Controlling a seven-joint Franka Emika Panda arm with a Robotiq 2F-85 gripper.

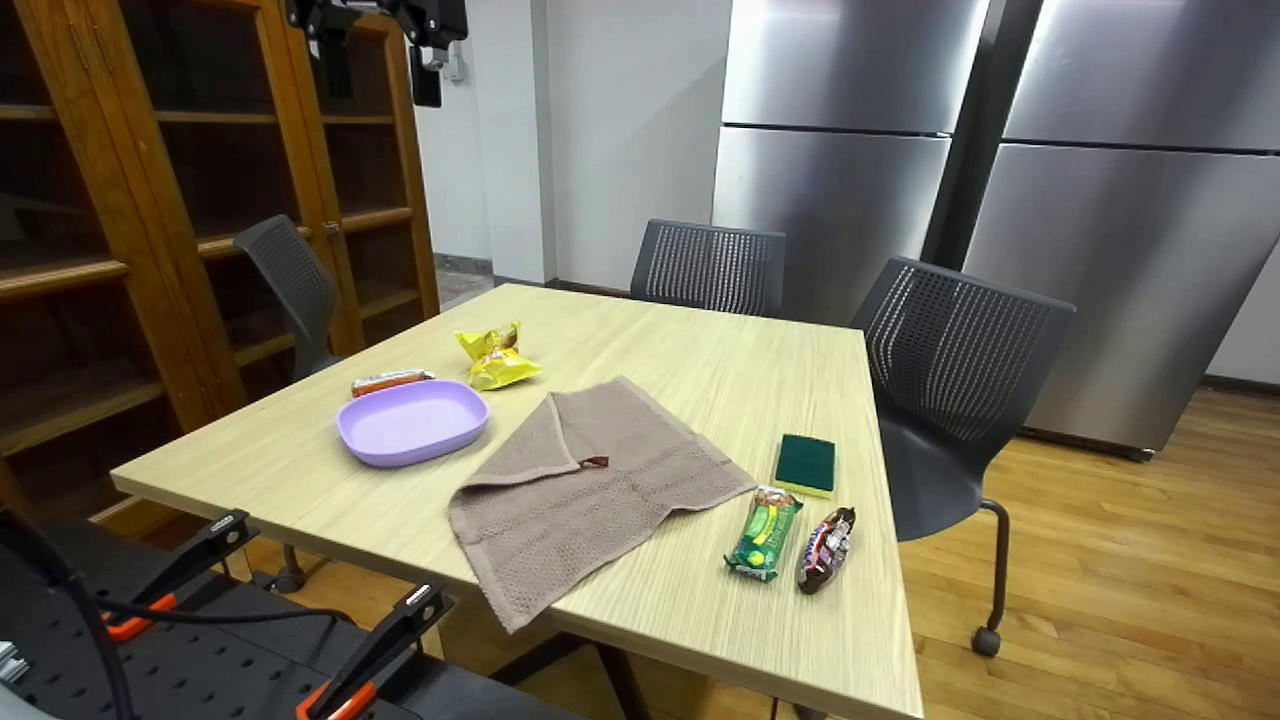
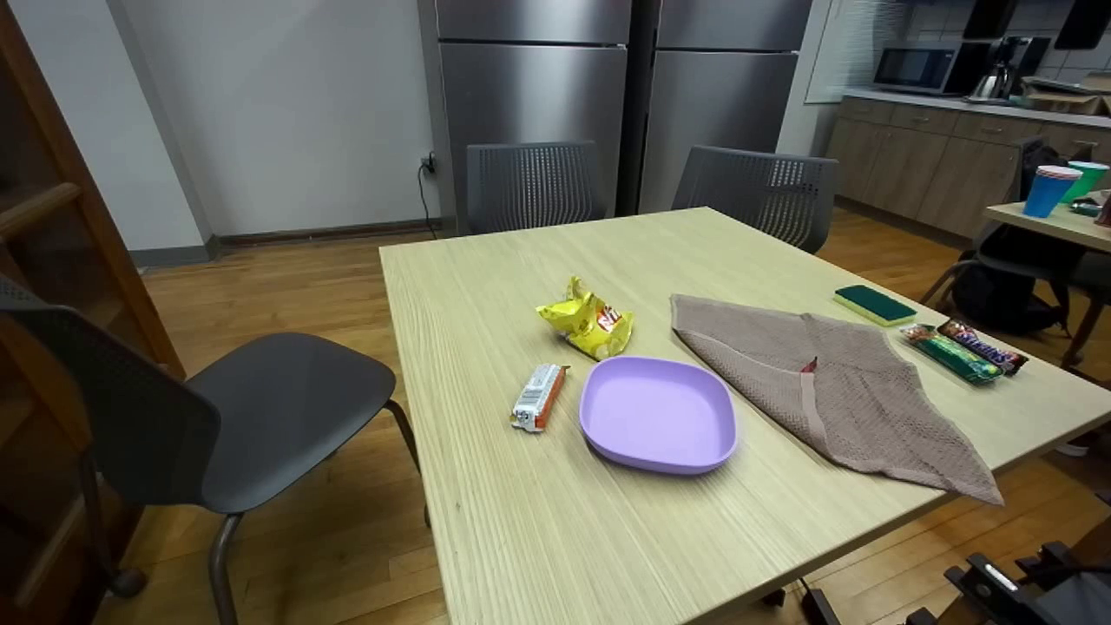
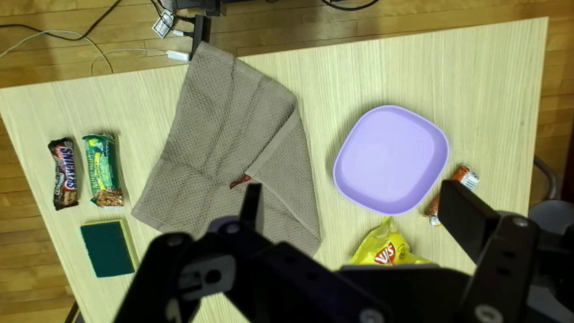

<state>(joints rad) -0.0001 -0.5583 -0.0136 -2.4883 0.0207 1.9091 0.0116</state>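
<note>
High above the table, my gripper (image 1: 380, 85) stands open with nothing between its fingers; its tips also reach into the top of an exterior view. Seen past the jaws in the wrist view are a purple plate (image 3: 390, 159) and a yellow chip bag (image 3: 385, 246), partly hidden by the gripper body. An orange-and-white wrapped bar (image 3: 462, 175) lies beside the plate, half covered by the right finger. A taupe towel (image 3: 224, 130) with one folded corner spreads over the table edge. Apart on the far side are a green granola bar (image 3: 102, 166), a Snickers bar (image 3: 65, 172) and a green-yellow sponge (image 3: 107, 249).
The light wooden table (image 1: 700, 350) bears all these things. Dark chairs (image 1: 960, 370) stand round it, with a wooden cabinet (image 1: 200, 200) and steel fridges (image 1: 830, 180) behind. Black clamps (image 1: 370, 650) are fixed near the robot's base. Cups (image 2: 1050, 191) stand on another table.
</note>
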